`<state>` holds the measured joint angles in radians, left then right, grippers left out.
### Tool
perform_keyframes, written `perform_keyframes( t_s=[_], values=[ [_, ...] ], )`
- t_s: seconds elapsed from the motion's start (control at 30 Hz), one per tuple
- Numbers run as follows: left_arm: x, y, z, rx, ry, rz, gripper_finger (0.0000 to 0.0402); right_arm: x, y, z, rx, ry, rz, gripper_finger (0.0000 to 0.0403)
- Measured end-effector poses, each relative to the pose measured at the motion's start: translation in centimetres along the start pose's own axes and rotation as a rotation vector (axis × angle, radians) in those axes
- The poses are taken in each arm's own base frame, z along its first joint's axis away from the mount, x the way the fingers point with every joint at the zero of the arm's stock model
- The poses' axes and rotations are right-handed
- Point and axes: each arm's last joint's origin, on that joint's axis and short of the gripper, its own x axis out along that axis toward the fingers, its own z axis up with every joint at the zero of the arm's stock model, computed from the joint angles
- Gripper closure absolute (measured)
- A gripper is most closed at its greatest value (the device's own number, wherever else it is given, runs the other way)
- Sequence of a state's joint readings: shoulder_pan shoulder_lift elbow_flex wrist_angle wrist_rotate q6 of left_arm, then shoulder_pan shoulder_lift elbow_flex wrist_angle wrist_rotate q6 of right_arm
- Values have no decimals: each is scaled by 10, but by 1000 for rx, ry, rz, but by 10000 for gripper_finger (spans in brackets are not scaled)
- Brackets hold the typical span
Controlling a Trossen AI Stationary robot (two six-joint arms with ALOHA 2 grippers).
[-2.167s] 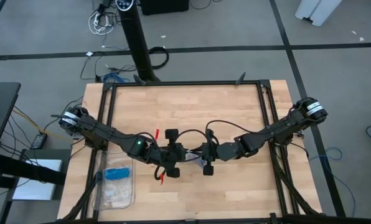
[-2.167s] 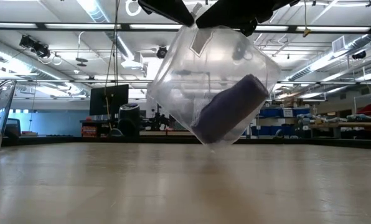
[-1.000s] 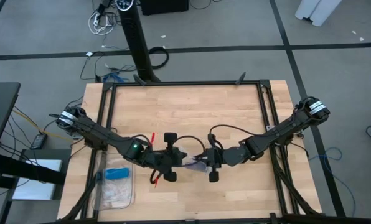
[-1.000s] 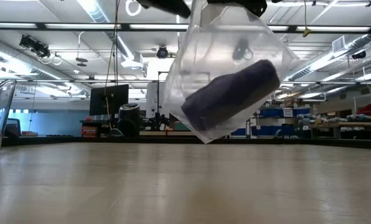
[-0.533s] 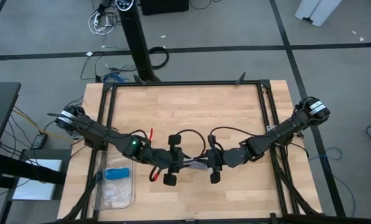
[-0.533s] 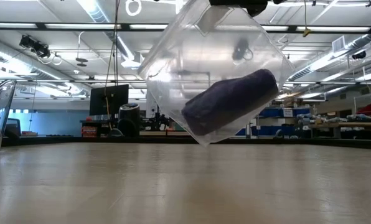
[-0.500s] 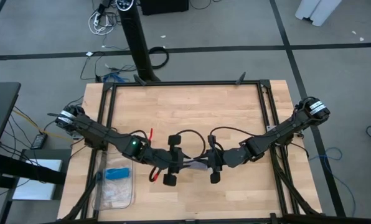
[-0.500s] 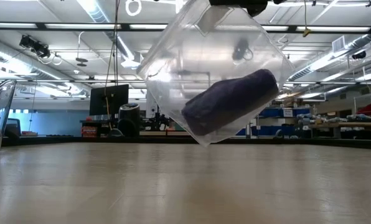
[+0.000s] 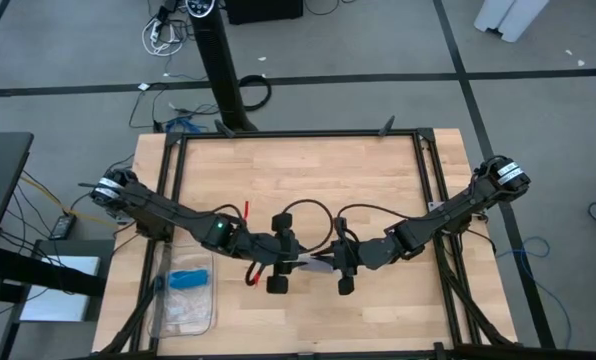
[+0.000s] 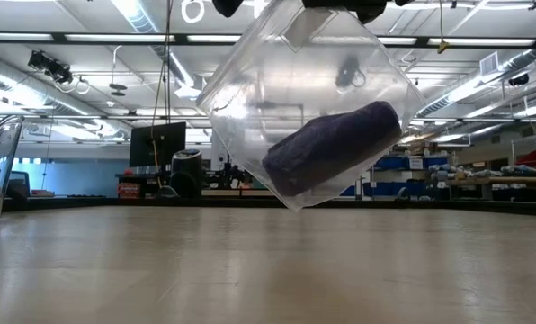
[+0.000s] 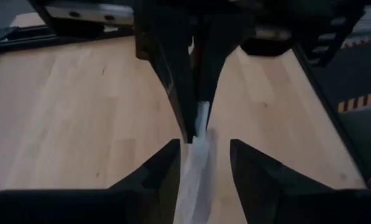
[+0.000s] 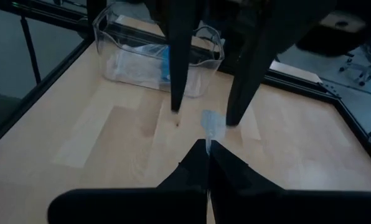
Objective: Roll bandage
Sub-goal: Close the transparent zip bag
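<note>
A clear plastic bag hangs above the table's near middle with the bandage, a dark navy roll, lying tilted in its bottom. My right gripper is shut on the bag's top. My left gripper faces it, open. Its two fingers stand on either side of the bag's top edge, with a gap on each side in the right wrist view. From above, both grippers meet over the bag. My right gripper pinches the bag's top edge between its two shut fingers, coming in roughly level from the table's right side. A small flap of the clear film sticks out past the fingertips. The bag hangs below, clear of the table, with the roll resting inside it.
A clear bin with a light-blue item and some bags stands at the table's near left; it also shows in the right wrist view. A black metal frame runs around the wooden table.
My left gripper has opened and let go of the bag's top edge, staying close beside it. The bag now hangs from my right gripper alone. Its upper left side has spread outward, and the roll inside has settled a little flatter.
</note>
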<state>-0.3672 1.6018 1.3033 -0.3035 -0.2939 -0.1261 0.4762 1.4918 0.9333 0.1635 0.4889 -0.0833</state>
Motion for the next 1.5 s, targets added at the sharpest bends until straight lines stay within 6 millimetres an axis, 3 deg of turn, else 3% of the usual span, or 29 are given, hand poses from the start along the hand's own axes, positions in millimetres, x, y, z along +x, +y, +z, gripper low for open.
perform_keyframes(
  t_s=[0.27,0.97,1.5],
  values=[
    [11,-2,-4,70,6,34,260,0,0,0,1,-2,0,403],
    [10,-4,-5,79,12,38,376,0,1,0,0,1,5,403],
    [8,-1,-11,113,89,93,379,-1,3,0,-1,-5,-6,403]
  ],
)
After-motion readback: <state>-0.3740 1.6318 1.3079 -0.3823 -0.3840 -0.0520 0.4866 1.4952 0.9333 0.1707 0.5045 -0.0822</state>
